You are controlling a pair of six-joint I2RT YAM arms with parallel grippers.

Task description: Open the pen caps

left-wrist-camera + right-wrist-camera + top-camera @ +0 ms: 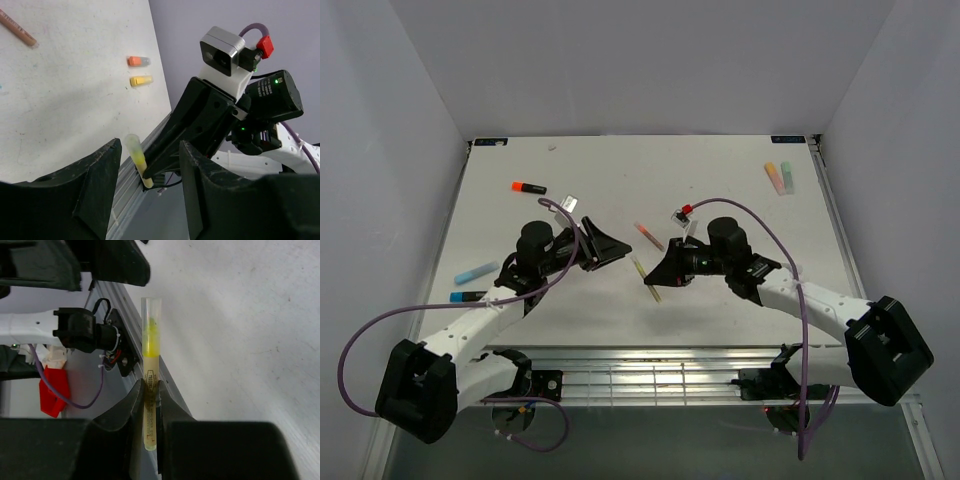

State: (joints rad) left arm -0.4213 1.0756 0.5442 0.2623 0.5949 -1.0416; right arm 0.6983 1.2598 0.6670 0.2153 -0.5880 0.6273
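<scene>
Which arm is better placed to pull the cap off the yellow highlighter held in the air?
Left. The right gripper is shut on the body of the yellow highlighter, so it is busy. The left gripper is open, and the cap points toward the gap between its fingers.

bright even overhead light, soft shadows, wrist-view foreground blurred
</scene>
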